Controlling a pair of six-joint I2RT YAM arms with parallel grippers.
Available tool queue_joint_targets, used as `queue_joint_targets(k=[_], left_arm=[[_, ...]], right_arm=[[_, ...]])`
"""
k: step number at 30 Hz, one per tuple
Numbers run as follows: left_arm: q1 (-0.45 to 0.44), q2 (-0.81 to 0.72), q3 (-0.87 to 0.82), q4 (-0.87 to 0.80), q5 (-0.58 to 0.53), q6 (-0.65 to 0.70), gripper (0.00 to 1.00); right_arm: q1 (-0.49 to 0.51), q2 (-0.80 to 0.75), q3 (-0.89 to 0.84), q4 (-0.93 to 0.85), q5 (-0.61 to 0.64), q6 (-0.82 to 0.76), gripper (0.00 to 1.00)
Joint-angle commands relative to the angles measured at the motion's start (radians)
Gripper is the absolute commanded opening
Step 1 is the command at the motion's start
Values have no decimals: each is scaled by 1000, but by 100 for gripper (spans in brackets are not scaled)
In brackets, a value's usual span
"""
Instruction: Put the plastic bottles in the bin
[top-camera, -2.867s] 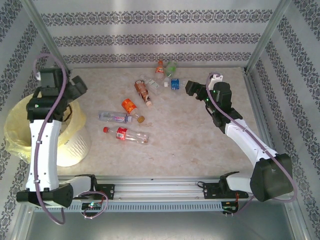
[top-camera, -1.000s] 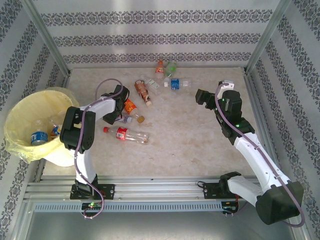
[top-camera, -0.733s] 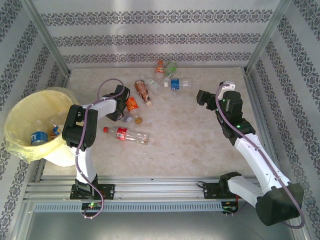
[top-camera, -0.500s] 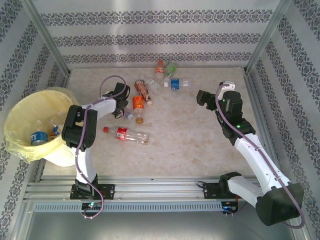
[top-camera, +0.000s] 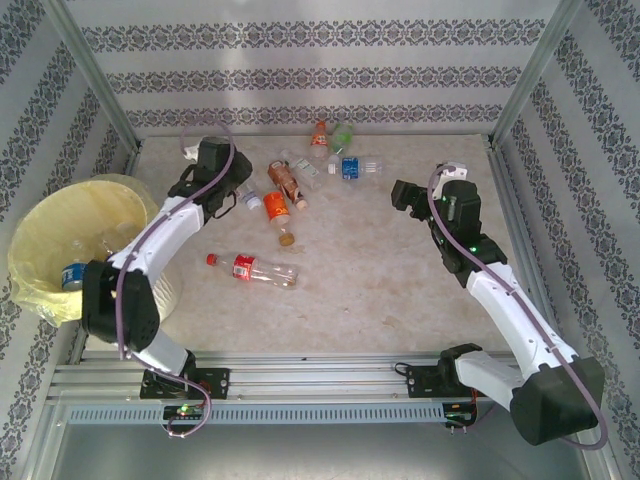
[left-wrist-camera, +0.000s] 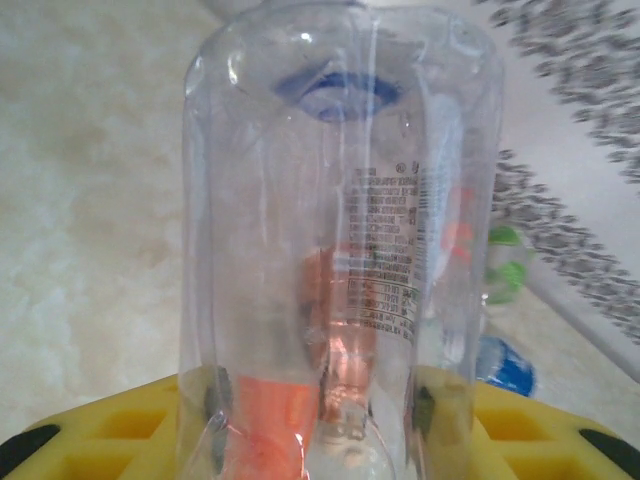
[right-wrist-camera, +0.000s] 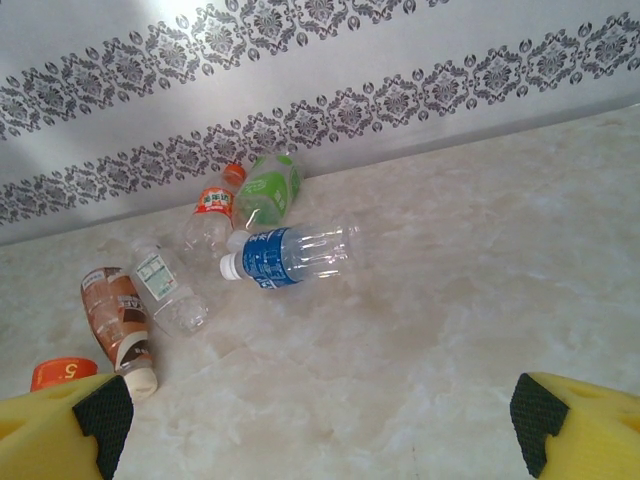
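Left gripper (top-camera: 226, 188) just clamped shut on clear bottle (left-wrist-camera: 330, 250) and swung to table's 10 o'clock. Pick done; bin (top-camera: 30, 235), at its 8 o'clock, is likely next. Right gripper (right-wrist-camera: 320, 420) hangs wide open at 2 o'clock. Other bottles (top-camera: 250, 268) wait.

bare tabletop (top-camera: 400, 270) centre-right, bottles (top-camera: 285, 180) crowding far-left (red-label bottle (top-camera: 245, 267) lying nearer)
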Motion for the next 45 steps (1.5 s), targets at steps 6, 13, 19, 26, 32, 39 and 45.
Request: queue_joint_targets(k=[6, 13, 19, 26, 32, 39, 45], left_arm=[[9, -227, 124, -140, 1, 314, 48], [9, -387, 216, -297, -189, 463, 49], [9, -494, 236, -378, -365, 524, 49], [12, -517, 266, -475, -625, 623, 51], [248, -470, 300, -587, -335, 578, 51], [563, -452, 292, -631, -35, 553, 52], [651, -455, 224, -703, 14, 539, 55]], right_arm=[[-10, 5, 7, 75, -33, 28, 98], [-9, 22, -6, 140, -45, 47, 98], [-11, 65, 4, 169, -76, 86, 98], [-8, 97, 30, 177, -92, 102, 98], [-6, 126, 40, 199, -101, 118, 98], [-6, 127, 45, 184, -100, 114, 98], [-6, 124, 45, 182, -92, 107, 98]])
